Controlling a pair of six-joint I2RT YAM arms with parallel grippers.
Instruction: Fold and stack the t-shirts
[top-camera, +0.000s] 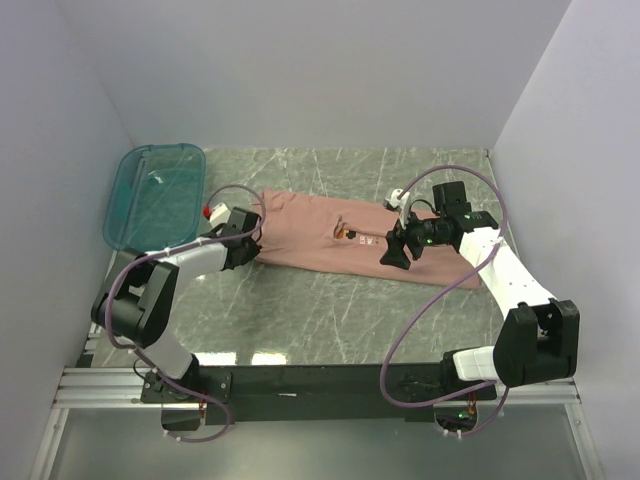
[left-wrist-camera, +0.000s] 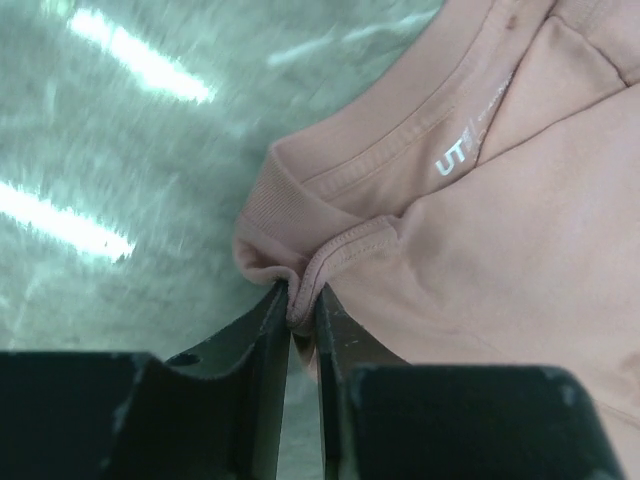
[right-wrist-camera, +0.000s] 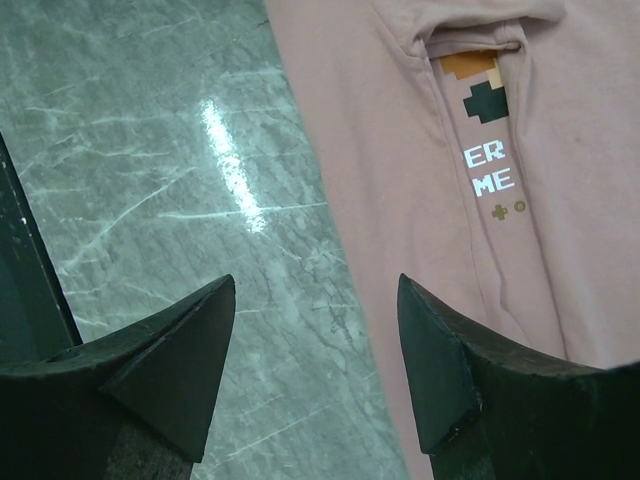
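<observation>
across the middle of the grey marbled table (top-camera: 330, 320): one salmon-pink t-shirt (top-camera: 340, 235), folded lengthwise into a long band, neck end toward the left arm, the other end toward the right. mostly flat, a little rumpled at the neck.

left gripper (left-wrist-camera: 302, 300) down at the neck end, jaws drawn nearly together on a pinched-up fold of the ribbed collar (left-wrist-camera: 345, 245) (white "ut" neck print (left-wrist-camera: 452, 160) just beyond, inside the neckline). cloth squeezed between the two dark fingers (left-wrist-camera: 262, 350), only a narrow slit left below it. from above, low over the table at the shirt's left tip.

right gripper (right-wrist-camera: 315, 330) spread wide, nothing between the jaws. poised over one long edge of the shirt, toward its right half: one fingertip above bare table, the other above pink cloth. held well clear of the fabric. ahead of it, in a crease of the chest, the pixel-art print (right-wrist-camera: 485, 95) and white lettering (right-wrist-camera: 488, 168), both partly tucked under a fold.

teal translucent bin (top-camera: 155, 195) at the far left corner of the table, apart from the shirt.
</observation>
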